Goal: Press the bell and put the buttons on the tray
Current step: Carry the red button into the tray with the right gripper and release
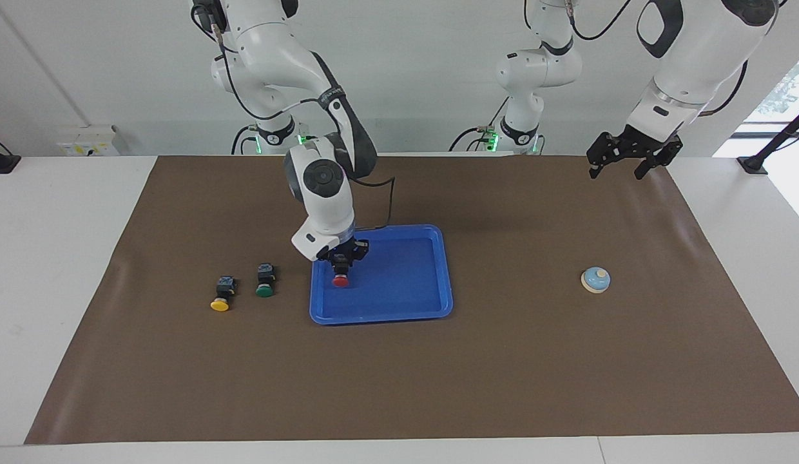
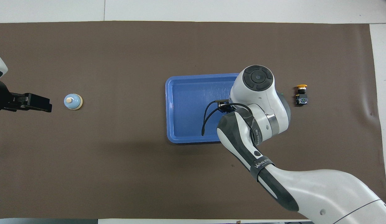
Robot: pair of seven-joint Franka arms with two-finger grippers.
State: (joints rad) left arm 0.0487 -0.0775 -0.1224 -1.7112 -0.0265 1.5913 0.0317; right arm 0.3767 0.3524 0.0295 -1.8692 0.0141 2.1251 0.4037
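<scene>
Facing view, frame centre: right gripper (image 1: 341, 259) is down inside the blue tray (image 1: 412, 303), fingers clamped on the red button (image 1: 340, 280), whose cap sits at the tray floor. Green button (image 1: 265, 283) and yellow button (image 1: 221, 294) lie on the brown mat (image 1: 502, 374), left of the tray. Bell (image 1: 595, 280) stands at frame right. Left gripper (image 1: 631, 158) waits raised at upper right, fingers apart.
</scene>
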